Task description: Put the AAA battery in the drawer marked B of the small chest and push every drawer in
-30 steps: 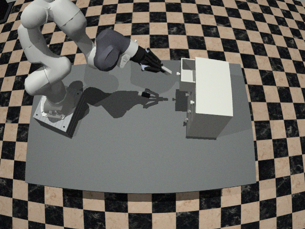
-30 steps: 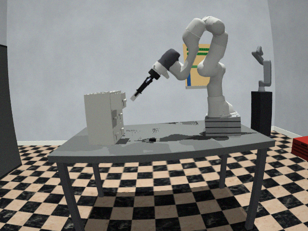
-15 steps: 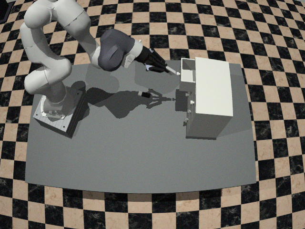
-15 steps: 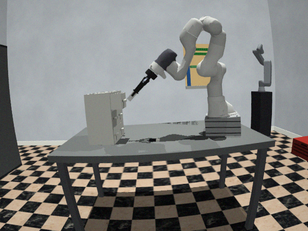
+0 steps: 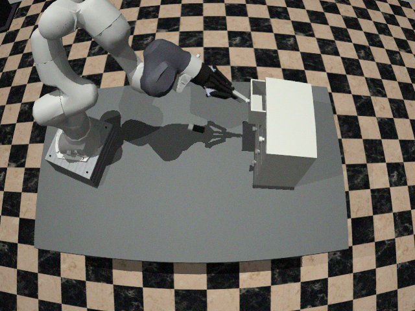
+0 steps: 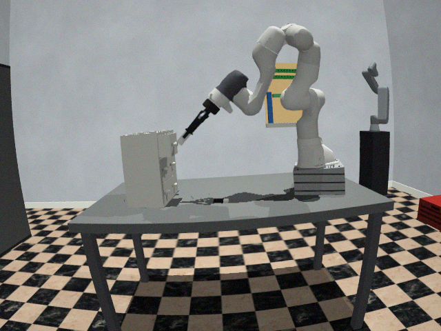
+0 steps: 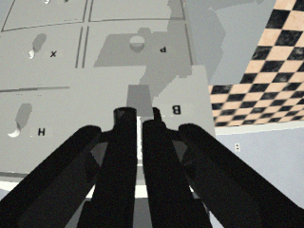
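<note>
We see a grey worktop (image 6: 249, 214) on four grey legs over a black-and-tan checkered floor (image 6: 220, 285), with plain pale grey walls (image 6: 89, 71) behind, a yellow board (image 6: 281, 114) on the wall, a black pedestal (image 6: 373, 160) and a red crate (image 6: 430, 212) at right.

A: Chest (image 5: 290, 116)?
B: Matt off-white, smooth, plastic-looking.
A: Table (image 5: 187, 214)?
B: Grey, smooth, faint sheen.
A: Gripper (image 5: 243, 98)?
B: Matt black fingers, shut, pale tips.
A: Battery (image 5: 196, 127)?
B: Black body, light cap, too small for finish.
A: Floor (image 5: 214, 287)?
B: Glossy marble-like checker tiles.
</note>
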